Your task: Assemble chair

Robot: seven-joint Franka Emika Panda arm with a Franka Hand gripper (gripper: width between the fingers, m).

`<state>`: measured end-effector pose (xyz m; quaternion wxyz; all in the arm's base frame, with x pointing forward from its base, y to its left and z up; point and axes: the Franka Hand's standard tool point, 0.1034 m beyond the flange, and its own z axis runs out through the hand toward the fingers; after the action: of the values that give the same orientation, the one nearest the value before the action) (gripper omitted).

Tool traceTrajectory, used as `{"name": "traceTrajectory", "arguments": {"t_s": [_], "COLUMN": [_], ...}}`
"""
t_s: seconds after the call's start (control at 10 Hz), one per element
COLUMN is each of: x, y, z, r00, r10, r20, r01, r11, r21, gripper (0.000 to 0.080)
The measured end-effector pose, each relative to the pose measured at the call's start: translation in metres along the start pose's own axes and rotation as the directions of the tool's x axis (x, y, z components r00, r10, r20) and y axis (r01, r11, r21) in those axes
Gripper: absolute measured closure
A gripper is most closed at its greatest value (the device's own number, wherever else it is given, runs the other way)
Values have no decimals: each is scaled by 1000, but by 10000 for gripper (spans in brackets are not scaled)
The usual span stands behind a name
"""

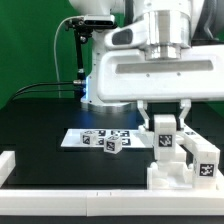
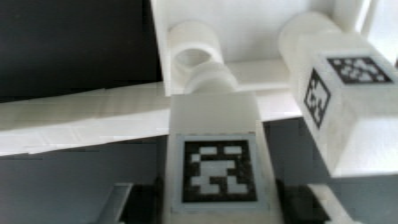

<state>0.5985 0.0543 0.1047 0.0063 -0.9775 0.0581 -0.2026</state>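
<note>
The desk (image 1: 40,125) has a black, matt top that gives back almost no light. The backdrop (image 1: 25,40) looks like green cloth, dull and soft. The arm housing (image 1: 150,70) is smooth white plastic with a slight gloss. The chair parts (image 1: 175,165) look like white plastic, matt and faintly chalky. In the wrist view the post (image 2: 217,110) shows the same dull white. The tags (image 2: 217,165) are flat black-and-white print, paper-like. The marker board (image 1: 72,140) is thin, white and matt. The fingers (image 1: 184,108) of the pincer (image 1: 163,115) are dark and dull.
</note>
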Motion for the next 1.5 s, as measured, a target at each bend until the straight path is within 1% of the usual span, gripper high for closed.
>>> {"name": "traceTrajectory", "arguments": {"t_s": [0.1, 0.5, 0.7, 1.3, 1.5], "x": [1, -4, -3, -16, -15], "y": [2, -1, 3, 3, 3], "z": [2, 12, 14, 27, 29], "r00": [1000, 1000, 1000, 1000, 998], "r10": [2, -6, -12, -23, -29], "r20": [0, -3, -18, -10, -53], "r01": [-2, 6, 12, 23, 28], "r11": [1000, 1000, 1000, 1000, 999], "r21": [-2, -5, -11, -20, -22], "gripper": [515, 515, 515, 515, 515]}}
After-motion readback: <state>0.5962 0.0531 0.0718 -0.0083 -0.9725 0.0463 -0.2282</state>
